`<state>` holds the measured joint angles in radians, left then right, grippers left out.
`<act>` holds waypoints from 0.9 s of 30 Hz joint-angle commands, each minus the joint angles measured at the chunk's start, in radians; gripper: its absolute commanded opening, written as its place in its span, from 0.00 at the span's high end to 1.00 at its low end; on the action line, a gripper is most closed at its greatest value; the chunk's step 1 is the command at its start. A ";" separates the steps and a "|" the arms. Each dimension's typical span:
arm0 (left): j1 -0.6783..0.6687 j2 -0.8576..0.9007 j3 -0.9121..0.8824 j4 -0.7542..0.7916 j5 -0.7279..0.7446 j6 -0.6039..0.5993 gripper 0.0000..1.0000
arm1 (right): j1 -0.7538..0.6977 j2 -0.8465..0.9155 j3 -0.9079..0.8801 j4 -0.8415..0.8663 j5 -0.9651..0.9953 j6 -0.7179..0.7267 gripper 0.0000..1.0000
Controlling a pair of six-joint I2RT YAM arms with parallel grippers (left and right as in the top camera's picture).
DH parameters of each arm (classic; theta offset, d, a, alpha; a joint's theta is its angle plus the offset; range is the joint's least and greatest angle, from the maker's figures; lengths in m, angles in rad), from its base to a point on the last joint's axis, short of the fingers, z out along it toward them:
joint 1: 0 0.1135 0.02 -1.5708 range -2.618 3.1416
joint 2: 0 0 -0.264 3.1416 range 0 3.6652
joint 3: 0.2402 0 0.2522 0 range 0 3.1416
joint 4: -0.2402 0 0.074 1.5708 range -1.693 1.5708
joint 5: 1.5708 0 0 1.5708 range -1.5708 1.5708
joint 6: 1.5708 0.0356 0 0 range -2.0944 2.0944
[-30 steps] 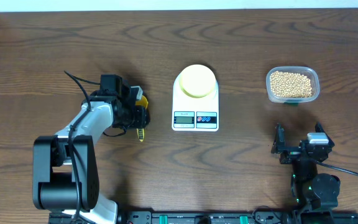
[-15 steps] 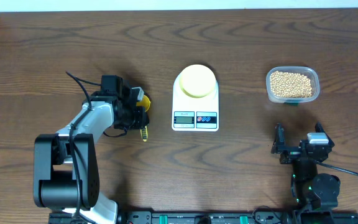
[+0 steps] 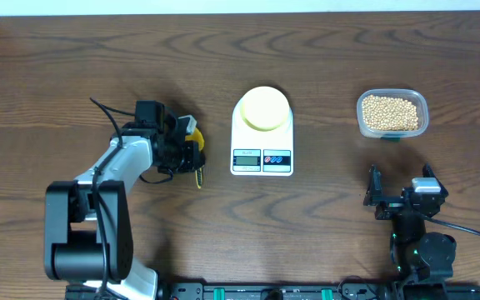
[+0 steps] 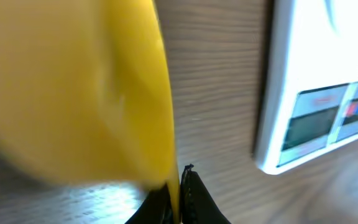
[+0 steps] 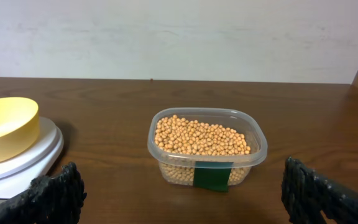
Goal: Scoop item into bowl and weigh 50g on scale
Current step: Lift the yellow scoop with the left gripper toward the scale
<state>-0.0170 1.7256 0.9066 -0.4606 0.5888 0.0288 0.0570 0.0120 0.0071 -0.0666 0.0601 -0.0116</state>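
- The scale (image 3: 262,162) lies mid-worktop (image 3: 323,233), its long axis running far to near, with the display and buttons at the near end, toward the robot.
- The bowl (image 3: 264,108) sits upright on the scale's round platform at the far end.
- The beans (image 3: 390,112) fill a clear tub (image 3: 423,102) at far right, beyond the right claw (image 3: 400,190), whose fingers stand wide apart and hold nothing.
- The left claw (image 3: 188,148), just left of the scale, is clamped on a yellow scoop (image 3: 192,131), whose handle points toward the near edge.
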 commanded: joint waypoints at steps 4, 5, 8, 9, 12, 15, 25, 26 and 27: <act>-0.001 -0.188 0.006 0.004 0.076 -0.177 0.93 | 0.008 -0.005 -0.002 -0.004 0.001 -0.001 0.01; -0.001 -0.220 0.006 0.016 0.098 -0.177 0.93 | 0.008 -0.005 -0.002 -0.004 0.001 -0.001 0.01; -0.001 -0.290 0.006 0.061 0.119 -0.228 0.93 | 0.008 -0.005 -0.002 -0.004 0.001 -0.001 0.01; -0.001 -0.303 0.006 0.075 0.119 -0.257 0.93 | 0.008 -0.005 -0.002 -0.004 0.001 -0.001 0.01; -0.002 -0.331 0.006 0.129 0.119 -0.362 0.93 | 0.008 -0.005 -0.002 -0.004 0.001 -0.001 0.01; -0.002 -0.350 0.006 0.224 0.120 -0.510 0.93 | 0.008 -0.005 -0.002 -0.004 0.001 -0.001 0.01; -0.002 -0.353 0.006 0.600 0.360 -0.795 0.93 | 0.008 -0.005 -0.002 -0.004 0.001 -0.005 0.01; -0.002 -0.353 0.006 0.613 0.365 -0.803 0.93 | 0.008 -0.005 -0.002 -0.004 0.001 -0.005 0.01; -0.002 -0.353 0.006 0.622 0.365 -0.810 0.93 | 0.008 -0.005 -0.002 -0.004 0.001 -0.005 0.01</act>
<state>-0.0170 1.3842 0.9062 0.1390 0.8940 -0.7017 0.0570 0.0120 0.0071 -0.0666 0.0601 -0.0116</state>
